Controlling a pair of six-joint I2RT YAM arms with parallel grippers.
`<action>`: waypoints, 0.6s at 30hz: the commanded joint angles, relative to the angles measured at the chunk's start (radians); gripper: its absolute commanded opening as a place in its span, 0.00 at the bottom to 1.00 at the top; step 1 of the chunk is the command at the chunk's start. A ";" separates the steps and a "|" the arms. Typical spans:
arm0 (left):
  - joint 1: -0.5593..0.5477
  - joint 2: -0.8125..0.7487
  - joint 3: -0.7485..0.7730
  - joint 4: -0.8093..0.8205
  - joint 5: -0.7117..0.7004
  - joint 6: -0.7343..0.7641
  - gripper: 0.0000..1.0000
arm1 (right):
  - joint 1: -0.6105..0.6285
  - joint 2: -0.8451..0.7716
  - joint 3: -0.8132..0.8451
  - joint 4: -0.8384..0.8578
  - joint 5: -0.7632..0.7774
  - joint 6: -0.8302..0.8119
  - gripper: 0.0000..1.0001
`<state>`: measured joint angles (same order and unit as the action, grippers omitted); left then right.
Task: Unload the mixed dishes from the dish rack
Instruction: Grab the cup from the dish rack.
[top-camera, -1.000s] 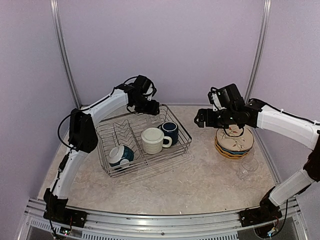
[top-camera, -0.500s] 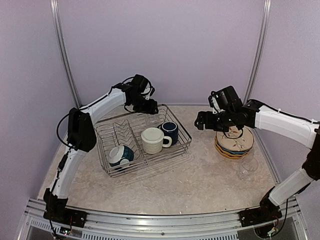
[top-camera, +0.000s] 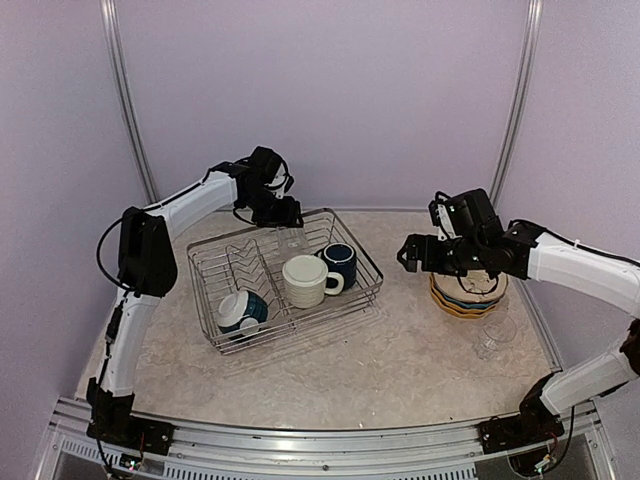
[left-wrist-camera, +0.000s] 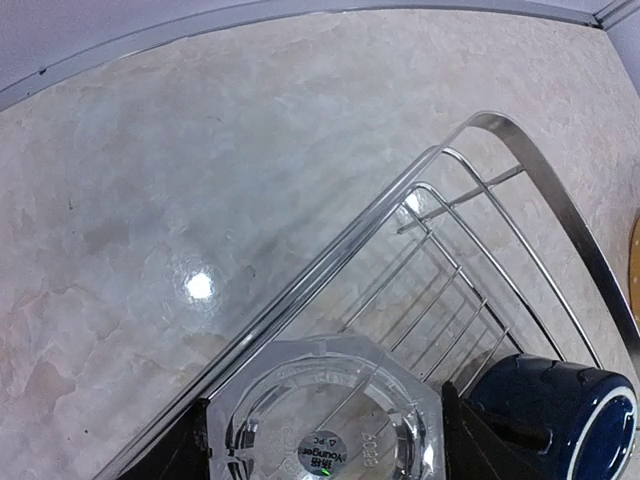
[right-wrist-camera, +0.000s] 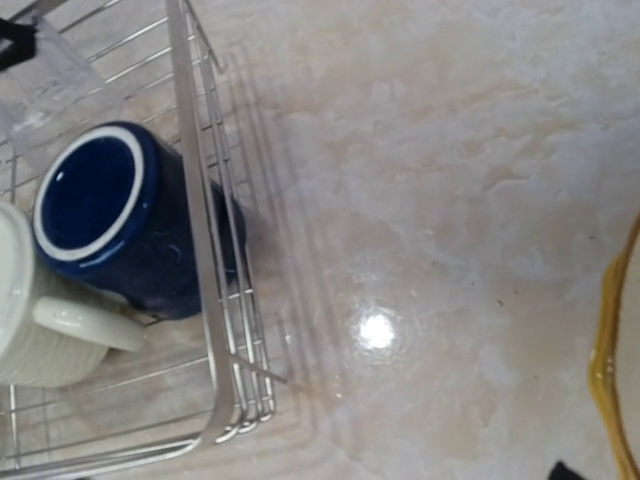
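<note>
One glass (left-wrist-camera: 325, 400) sits clasped in the left gripper (top-camera: 287, 222) at the rack's (top-camera: 372, 268) far rim; right gripper (top-camera: 405, 252) (jaws wide, empty) hangs over bare table (top-camera: 400, 335).

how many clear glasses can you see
2. One glass is at the rack's far corner, in the left gripper. The other glass stands on the table, just in front of the stacked plates. None seems hidden, though clear glass is easy to miss.
</note>
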<state>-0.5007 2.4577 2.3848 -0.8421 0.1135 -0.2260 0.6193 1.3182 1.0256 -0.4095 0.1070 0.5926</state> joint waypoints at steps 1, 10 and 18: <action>0.055 -0.139 -0.084 0.026 0.113 -0.093 0.04 | -0.014 -0.028 -0.045 0.105 -0.056 -0.023 0.96; 0.096 -0.266 -0.129 0.051 0.241 -0.150 0.03 | -0.033 0.008 -0.040 0.176 -0.131 -0.041 0.97; 0.144 -0.467 -0.323 0.161 0.427 -0.280 0.03 | -0.035 0.047 -0.069 0.417 -0.320 0.017 0.98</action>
<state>-0.3862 2.1105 2.1571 -0.7898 0.3985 -0.4057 0.5922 1.3235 0.9737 -0.1776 -0.0711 0.5751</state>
